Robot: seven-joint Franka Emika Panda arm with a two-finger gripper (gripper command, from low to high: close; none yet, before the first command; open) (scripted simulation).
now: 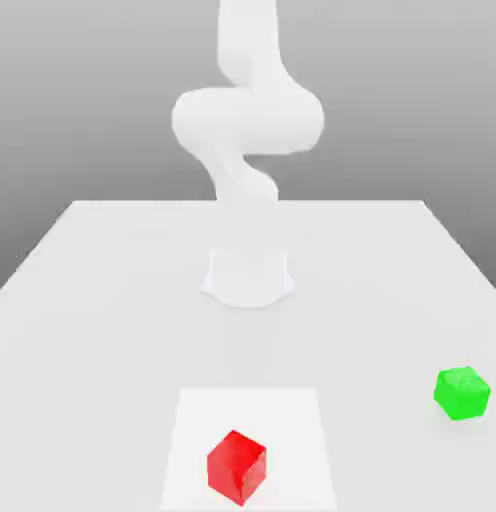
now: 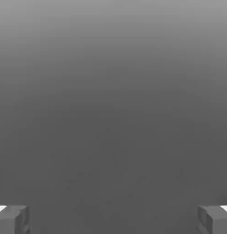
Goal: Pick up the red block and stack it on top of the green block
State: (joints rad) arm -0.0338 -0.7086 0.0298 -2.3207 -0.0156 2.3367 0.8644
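Gripper [image 2: 113, 220] fingers spread wide, nothing between them. Red block [image 1: 236, 467] sat on table [image 1: 92, 300], well apart from green block [image 1: 462, 392].

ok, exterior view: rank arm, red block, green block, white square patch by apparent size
1. Arm, largest by far.
2. White square patch under the red block.
3. Red block and green block: near alike. Red looks slightly bigger, but it sits nearer the camera, so I won't rank them.
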